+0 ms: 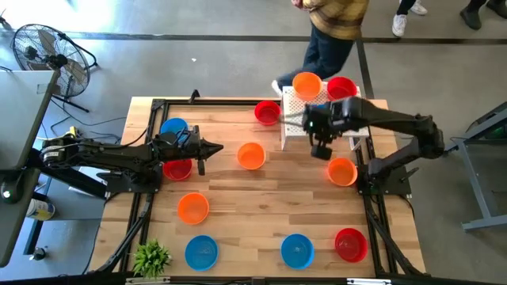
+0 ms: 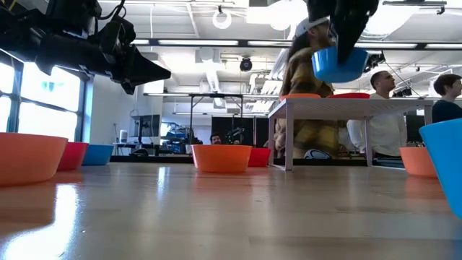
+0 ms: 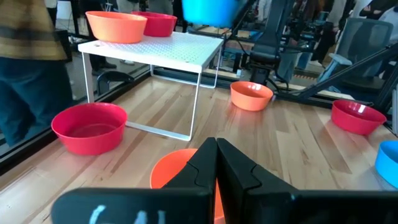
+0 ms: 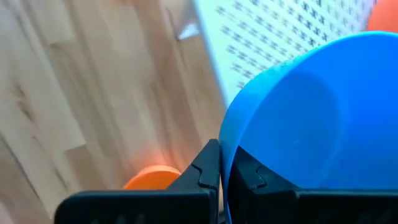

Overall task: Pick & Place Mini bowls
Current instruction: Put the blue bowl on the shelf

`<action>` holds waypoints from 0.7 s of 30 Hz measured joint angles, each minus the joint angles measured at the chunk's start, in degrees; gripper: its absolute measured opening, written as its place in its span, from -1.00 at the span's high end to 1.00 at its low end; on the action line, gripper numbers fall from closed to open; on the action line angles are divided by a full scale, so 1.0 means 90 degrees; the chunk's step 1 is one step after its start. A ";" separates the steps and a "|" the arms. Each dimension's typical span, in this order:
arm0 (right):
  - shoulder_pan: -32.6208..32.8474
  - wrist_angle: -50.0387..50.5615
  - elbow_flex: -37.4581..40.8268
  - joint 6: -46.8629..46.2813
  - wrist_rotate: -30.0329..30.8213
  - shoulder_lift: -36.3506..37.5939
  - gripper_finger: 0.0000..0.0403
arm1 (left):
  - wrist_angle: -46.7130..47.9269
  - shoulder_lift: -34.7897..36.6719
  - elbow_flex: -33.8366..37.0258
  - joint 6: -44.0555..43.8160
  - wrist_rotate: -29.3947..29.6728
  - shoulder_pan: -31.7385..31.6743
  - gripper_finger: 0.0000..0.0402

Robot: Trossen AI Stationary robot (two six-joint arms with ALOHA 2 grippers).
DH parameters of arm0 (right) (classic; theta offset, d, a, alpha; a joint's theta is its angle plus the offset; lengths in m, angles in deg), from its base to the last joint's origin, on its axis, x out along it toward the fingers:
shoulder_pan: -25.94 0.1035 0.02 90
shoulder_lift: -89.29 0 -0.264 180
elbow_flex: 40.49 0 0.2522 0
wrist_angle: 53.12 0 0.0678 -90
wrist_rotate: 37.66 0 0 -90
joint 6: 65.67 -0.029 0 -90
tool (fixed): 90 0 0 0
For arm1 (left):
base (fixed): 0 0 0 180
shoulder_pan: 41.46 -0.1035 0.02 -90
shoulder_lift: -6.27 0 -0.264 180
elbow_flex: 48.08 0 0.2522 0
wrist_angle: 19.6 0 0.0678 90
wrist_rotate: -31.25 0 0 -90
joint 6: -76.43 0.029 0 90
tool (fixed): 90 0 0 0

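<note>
My right gripper (image 2: 341,43) is shut on a blue mini bowl (image 2: 339,65) and holds it in the air by the white perforated stand (image 2: 346,101); the arm hides this bowl in the high view. An orange bowl (image 1: 306,85) and a red bowl (image 1: 341,87) sit on the stand's top. Red (image 1: 267,112), orange (image 1: 251,156) and blue (image 1: 173,127) bowls rest on their bases on the table. My left gripper (image 1: 214,147) is shut and empty, hovering above the table between the blue bowl and a red bowl (image 1: 177,169), pointing toward the orange one. My right gripper (image 4: 224,168) pinches the blue bowl's rim (image 4: 227,146) between its two fingers, one finger inside the bowl and one outside. The fingers come from above, pointing down. The bowl hangs tilted below them, lifted clear of the table and the stand.
More bowls lie across the table: orange (image 1: 342,171) near the right arm's base, orange (image 1: 192,207), blue (image 1: 201,252), blue (image 1: 297,250) and red (image 1: 350,244) toward the near edge. A small green plant (image 1: 150,257) is at the near left corner. People stand beyond the far edge.
</note>
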 joint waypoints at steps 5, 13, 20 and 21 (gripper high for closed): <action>-0.0819 -0.0259 0.0126 0.0710 -0.0308 0.0002 1.00 | 0.0002 0.0001 0.0000 0.0000 0.0002 0.0001 1.00; -0.1227 -0.0445 0.0714 0.0972 -0.0454 0.0002 0.99 | 0.0010 0.0002 0.0000 0.0002 0.0005 0.0000 1.00; -0.1309 -0.0758 0.1001 0.1122 -0.0373 0.0002 0.99 | 0.0032 0.0001 0.0000 0.0002 0.0007 0.0001 1.00; -0.1334 -0.0788 0.1020 0.1128 -0.0370 0.0002 0.99 | 0.0032 0.0002 0.0000 0.0002 0.0009 0.0000 1.00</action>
